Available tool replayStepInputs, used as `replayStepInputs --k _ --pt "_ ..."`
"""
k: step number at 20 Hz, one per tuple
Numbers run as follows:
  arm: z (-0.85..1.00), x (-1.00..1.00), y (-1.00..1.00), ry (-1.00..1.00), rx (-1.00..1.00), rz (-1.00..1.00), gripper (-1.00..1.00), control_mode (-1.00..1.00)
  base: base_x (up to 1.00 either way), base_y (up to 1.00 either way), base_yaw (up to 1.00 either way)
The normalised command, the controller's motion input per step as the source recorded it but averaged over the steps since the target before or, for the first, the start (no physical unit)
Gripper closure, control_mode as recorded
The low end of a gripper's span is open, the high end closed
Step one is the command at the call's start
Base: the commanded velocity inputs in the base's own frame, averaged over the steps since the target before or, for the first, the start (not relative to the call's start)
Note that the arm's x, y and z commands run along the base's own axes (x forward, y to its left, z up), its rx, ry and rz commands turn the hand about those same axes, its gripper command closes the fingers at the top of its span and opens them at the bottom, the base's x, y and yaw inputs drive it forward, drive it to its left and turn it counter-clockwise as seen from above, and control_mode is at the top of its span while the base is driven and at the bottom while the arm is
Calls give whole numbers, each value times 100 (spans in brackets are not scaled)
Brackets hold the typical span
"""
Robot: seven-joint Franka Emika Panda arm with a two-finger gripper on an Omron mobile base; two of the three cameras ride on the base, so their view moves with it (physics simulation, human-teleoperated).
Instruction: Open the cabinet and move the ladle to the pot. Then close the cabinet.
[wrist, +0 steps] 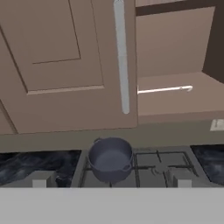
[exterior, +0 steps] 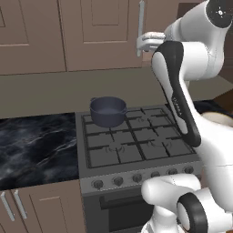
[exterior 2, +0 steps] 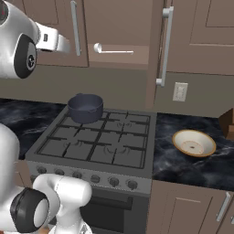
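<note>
With the right door of the cabinet (exterior 2: 183,36) swung wide open, plain to see the ladle (exterior 2: 113,50) lying flat on the bottom shelf inside, handle running along the shelf's front edge. Left door still shut, its silver bar handle (wrist: 121,57) right ahead in the hand view. Gripper (exterior: 144,43) up beside that handle, fingers spread wide apart, gripping nothing. Pot (exterior: 108,110) sitting on the stove's back left burner. Tan dish (exterior 2: 194,142) resting on the dark marble table right of the stove.
</note>
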Motion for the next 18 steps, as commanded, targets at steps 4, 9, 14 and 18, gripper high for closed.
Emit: replayStepInputs --k 4,9,14,18 --pt "0 64 -18 0 -5 0 -100 -100 0 0 0" --pt "-7 65 0 1 0 0 -100 -100 0 0 0" --pt "-21 69 0 0 0 0 -100 -100 0 0 0" --pt "-20 70 0 0 0 -1 -100 -100 0 0 0"
